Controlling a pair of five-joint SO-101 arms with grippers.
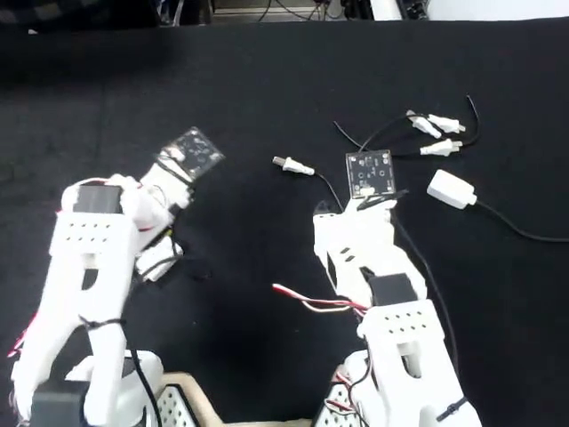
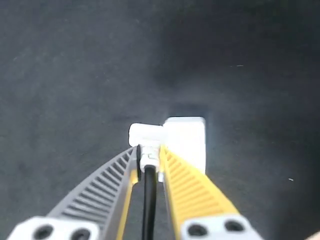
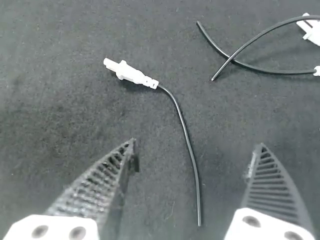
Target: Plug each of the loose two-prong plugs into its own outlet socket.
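Touching a socket [image 2: 187,137] just ahead, one plug [image 2: 147,134] is grasped by the left claw [image 2: 149,152]; the right claw [image 3: 195,146] is released.

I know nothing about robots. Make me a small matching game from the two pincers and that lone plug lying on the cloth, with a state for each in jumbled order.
Things:
1. left pincer
2. right pincer
3. lone plug

States:
A. lying free on the black cloth, gripped by nothing
B. open, holding nothing
C. shut on a second plug, white with a black cord

Pairs: 1-C, 2-B, 3-A.
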